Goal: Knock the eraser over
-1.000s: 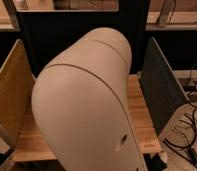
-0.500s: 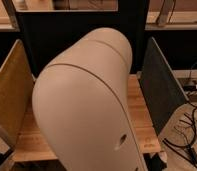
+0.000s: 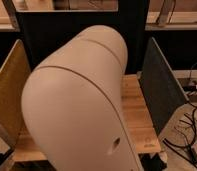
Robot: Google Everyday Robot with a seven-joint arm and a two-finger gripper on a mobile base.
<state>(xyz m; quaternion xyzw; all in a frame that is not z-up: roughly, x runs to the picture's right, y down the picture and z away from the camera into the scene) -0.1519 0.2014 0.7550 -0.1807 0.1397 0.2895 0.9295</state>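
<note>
My white arm (image 3: 82, 100) fills the middle of the camera view and hides most of the wooden table (image 3: 137, 115) behind it. The gripper is not in view; it lies somewhere beyond the arm. The eraser is hidden or out of view. No plate or cup shows either.
A yellow panel (image 3: 7, 95) stands at the table's left side and a dark grey panel (image 3: 159, 85) at its right. A black board (image 3: 67, 30) closes the back. Cables (image 3: 189, 130) lie on the floor to the right.
</note>
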